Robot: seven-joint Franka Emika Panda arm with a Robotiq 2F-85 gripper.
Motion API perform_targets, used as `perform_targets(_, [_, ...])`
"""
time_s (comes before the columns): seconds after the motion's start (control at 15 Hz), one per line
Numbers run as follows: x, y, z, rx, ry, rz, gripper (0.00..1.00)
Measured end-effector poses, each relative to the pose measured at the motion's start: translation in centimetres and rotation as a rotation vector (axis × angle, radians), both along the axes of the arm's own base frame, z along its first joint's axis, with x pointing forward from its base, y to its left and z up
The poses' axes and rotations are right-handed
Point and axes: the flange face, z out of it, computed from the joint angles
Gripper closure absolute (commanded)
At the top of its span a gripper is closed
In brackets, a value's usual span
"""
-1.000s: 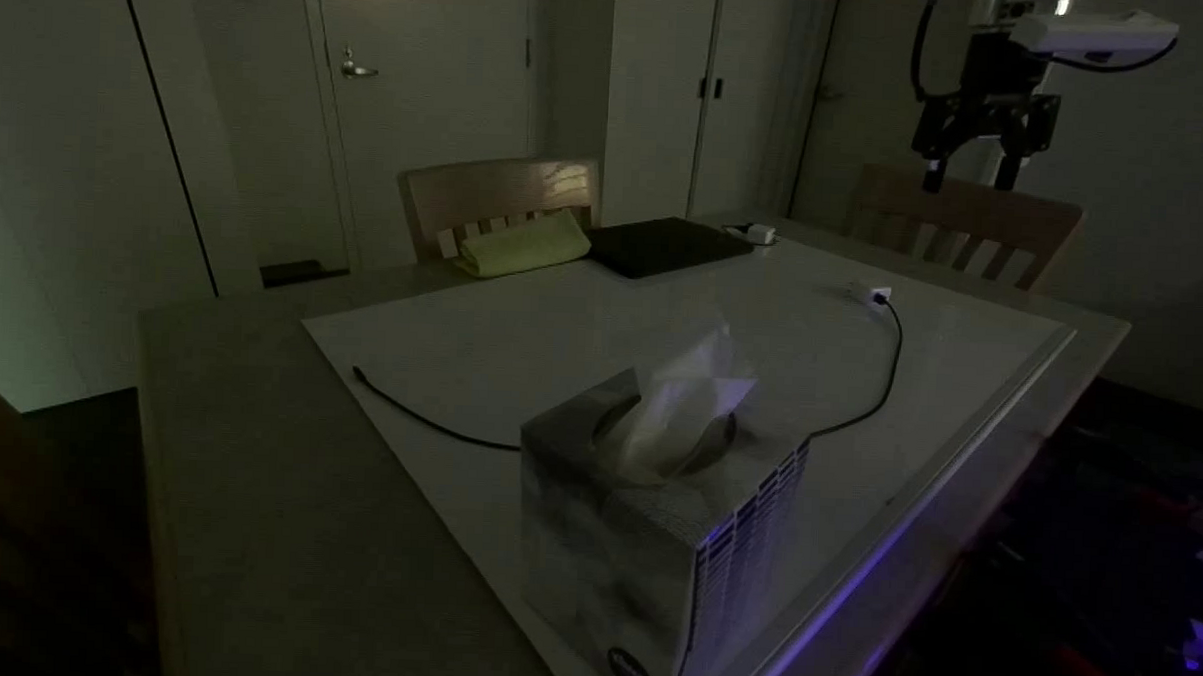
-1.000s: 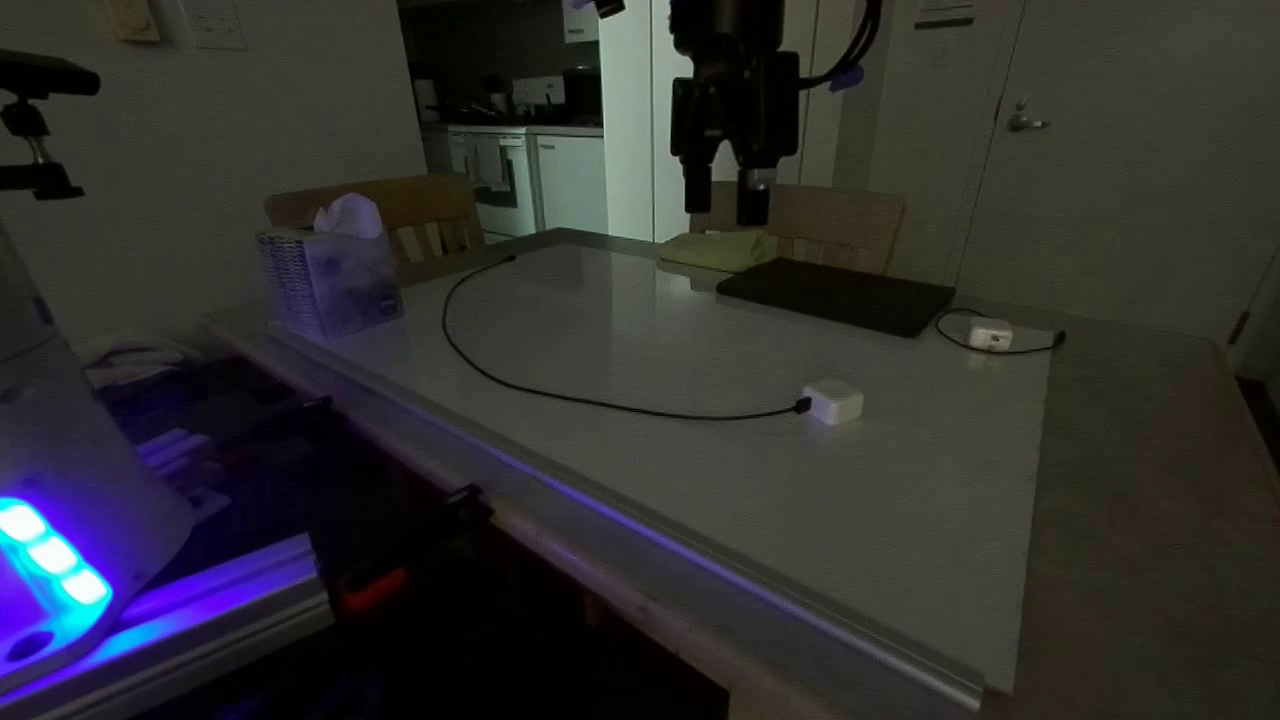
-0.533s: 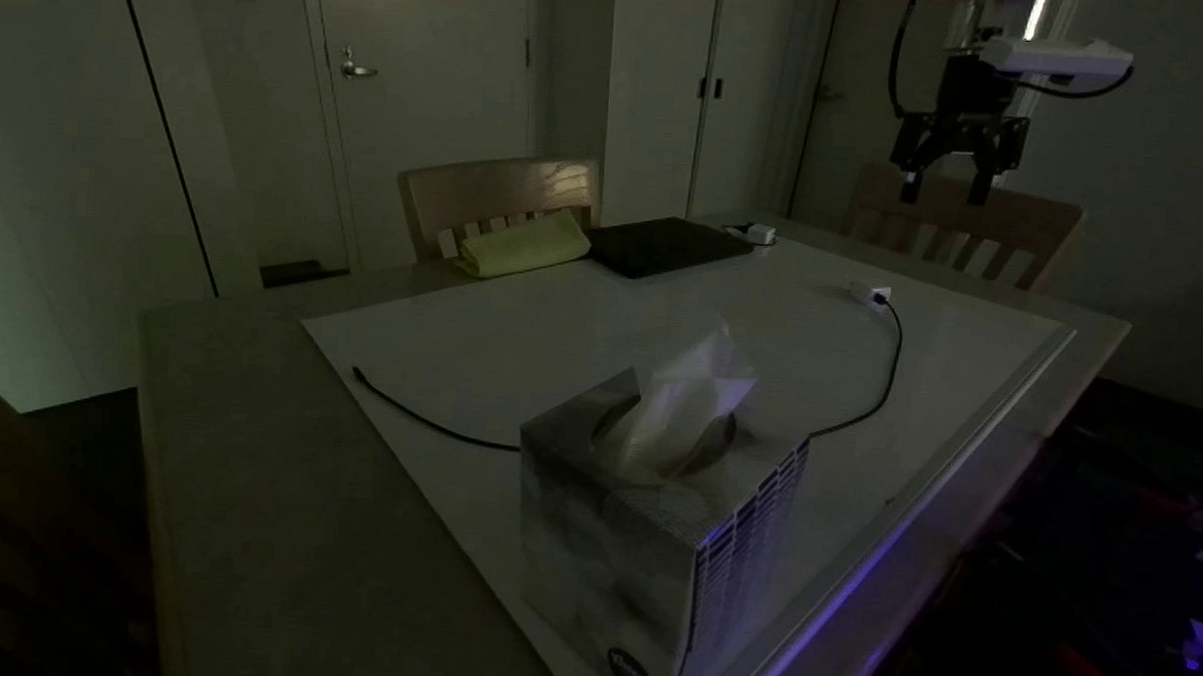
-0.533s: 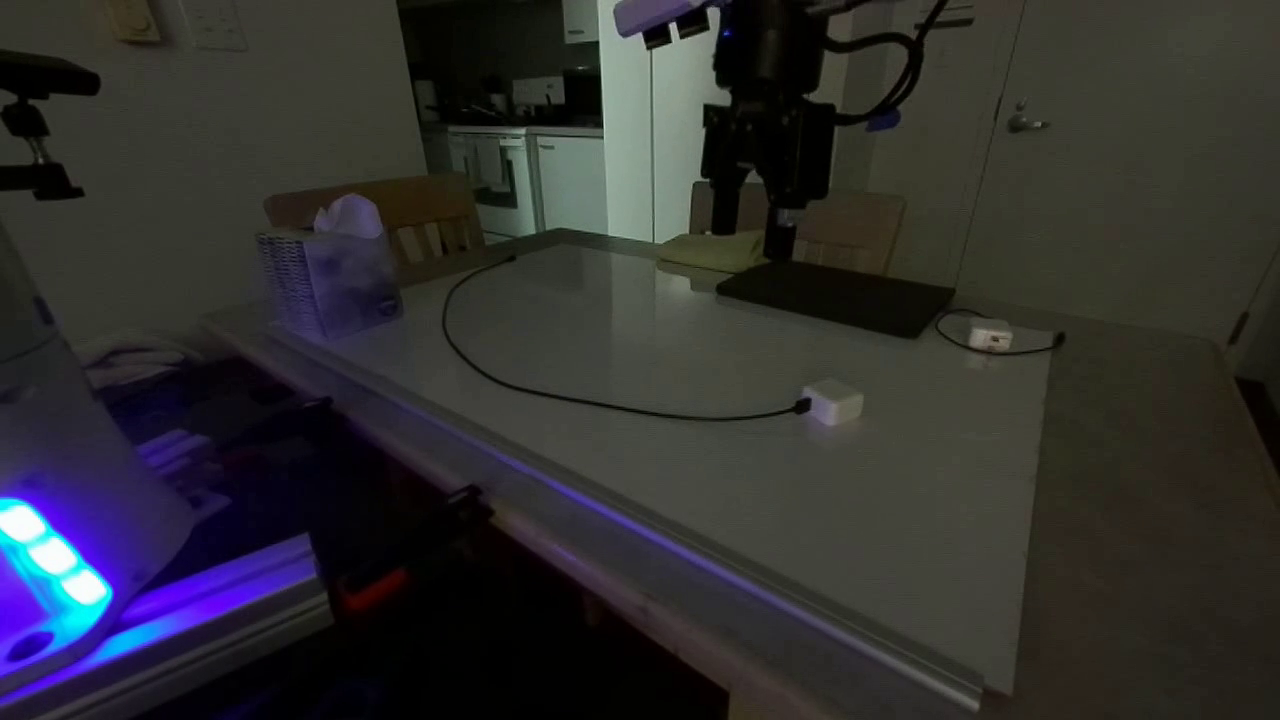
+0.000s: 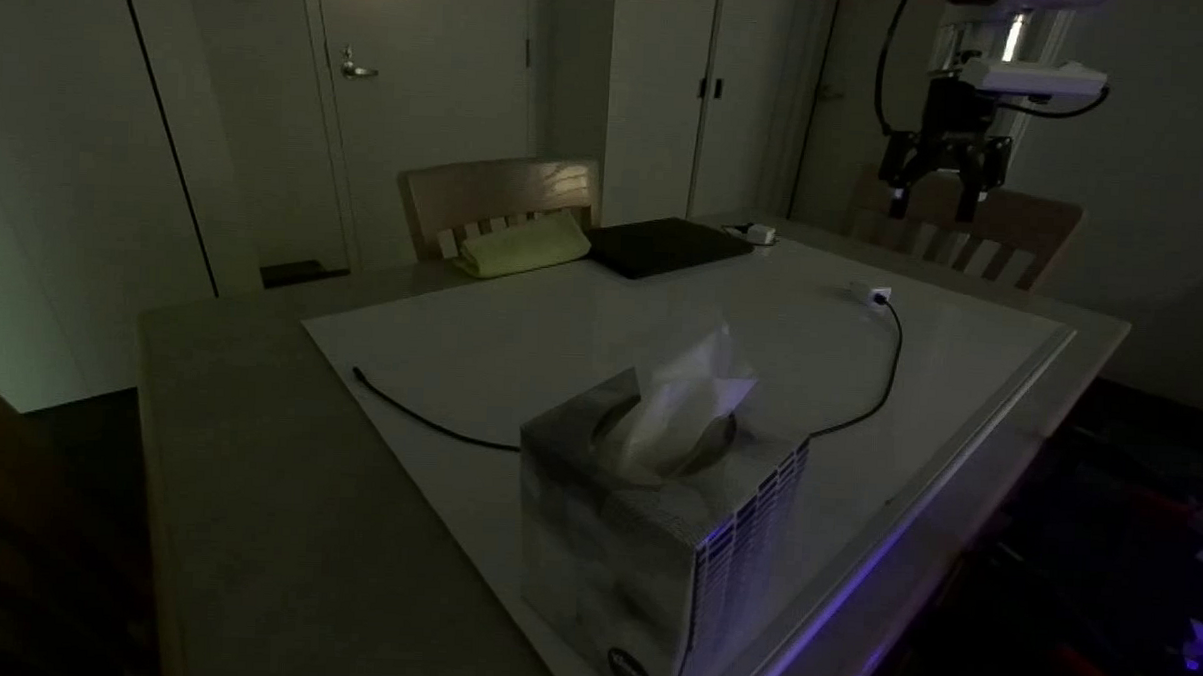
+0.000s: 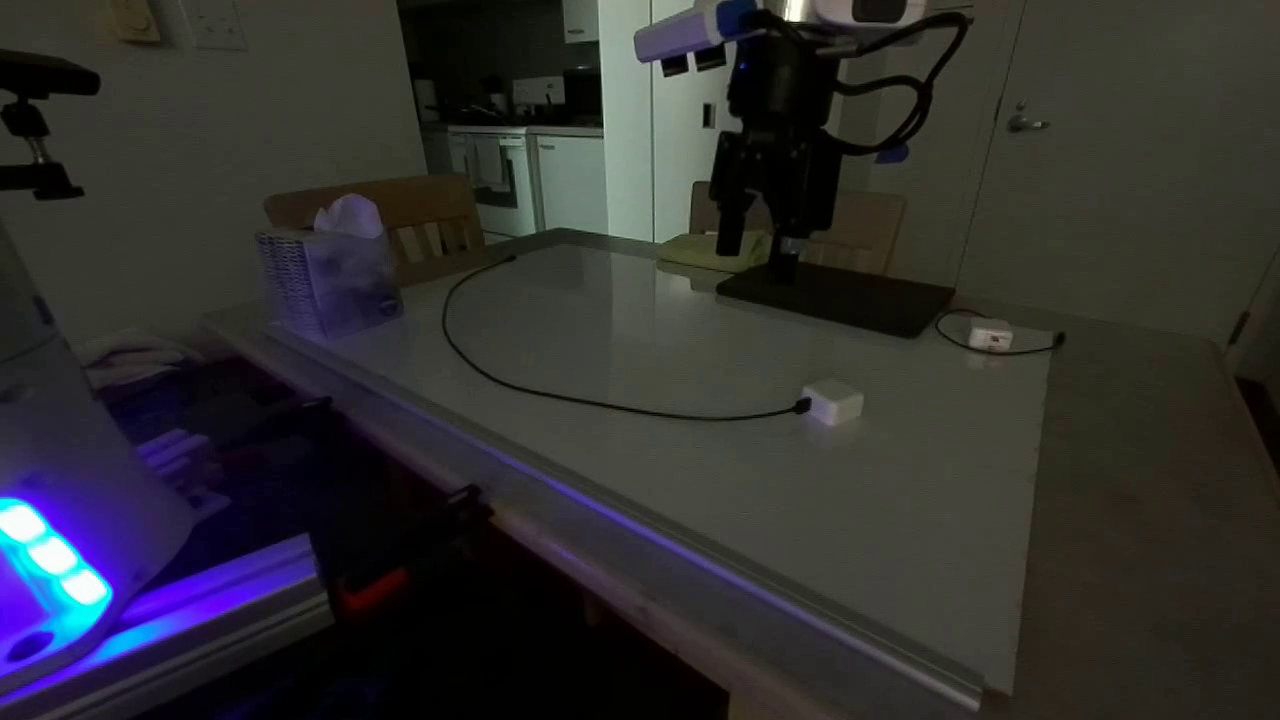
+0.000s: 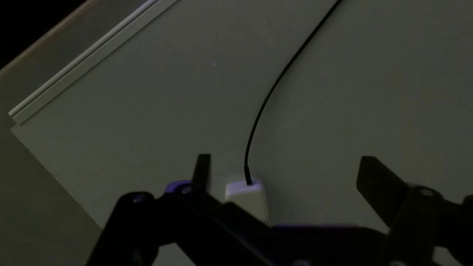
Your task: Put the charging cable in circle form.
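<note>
The charging cable is a long thin black cord lying in an open curve on the white board, seen in both exterior views (image 5: 899, 353) (image 6: 600, 404). In the wrist view the cable (image 7: 271, 87) runs from the top edge down to its whitish plug (image 7: 247, 201). The plug also shows in both exterior views (image 5: 868, 294) (image 6: 834, 402). In an exterior view the tissue box hides the cable's middle part. My gripper (image 5: 932, 207) (image 6: 757, 262) (image 7: 284, 162) is open and empty, in the air above the board. In the wrist view the plug lies between its fingers, partly covered by the gripper.
A tissue box (image 5: 603, 568) (image 6: 350, 285) stands on the board. A flat black pad (image 5: 665, 246) (image 6: 835, 297) and a folded yellow-green cloth (image 5: 525, 247) (image 6: 712, 251) lie along one edge. A second white plug (image 5: 761, 235) (image 6: 990, 335) with a short black cord lies beside the pad.
My gripper has moved lower, to the left in an exterior view and to the right in an exterior view. It stays open. The cable and plug have not moved.
</note>
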Motion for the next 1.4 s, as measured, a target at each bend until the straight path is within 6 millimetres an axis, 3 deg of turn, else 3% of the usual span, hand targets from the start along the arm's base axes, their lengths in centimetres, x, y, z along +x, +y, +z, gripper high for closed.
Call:
perform_targets(0.67, [0.8,0.1,-0.4,-0.06,-0.029,0.161,0.0])
perform_targets(1.4, [2.8,-1.8,-5.0,-0.075,0.005,0.281,0.0])
